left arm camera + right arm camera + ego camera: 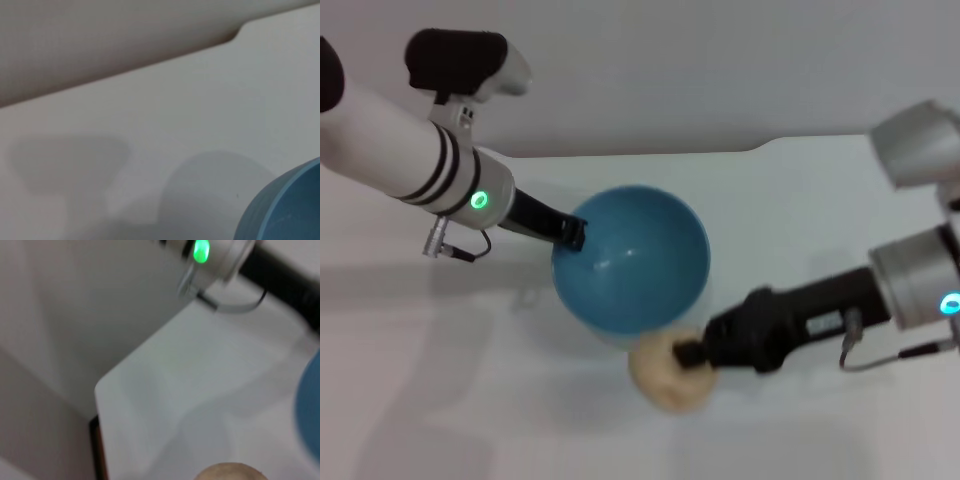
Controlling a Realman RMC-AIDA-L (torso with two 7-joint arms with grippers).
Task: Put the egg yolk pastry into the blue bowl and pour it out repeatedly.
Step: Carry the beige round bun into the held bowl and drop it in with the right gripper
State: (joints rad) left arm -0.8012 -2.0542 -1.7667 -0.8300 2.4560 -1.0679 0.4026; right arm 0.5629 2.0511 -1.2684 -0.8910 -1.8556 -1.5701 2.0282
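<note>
The blue bowl [632, 258] is held off the white table by my left gripper [570, 235], which is shut on its left rim. The bowl's inside faces up towards the head camera and has nothing in it. The egg yolk pastry [660, 375] is just below the bowl's near edge. My right gripper [688, 355] reaches in from the right and is shut on the pastry's right side. The bowl's rim also shows in the left wrist view [285, 210] and in the right wrist view [311, 405]. The pastry's top shows in the right wrist view [227, 472].
The white table [800, 210] ends at a back edge with a small step [760, 148], and a grey wall lies beyond it. The bowl's shadow lies on the table in the left wrist view [215, 190]. My left arm with its green light [201, 250] shows in the right wrist view.
</note>
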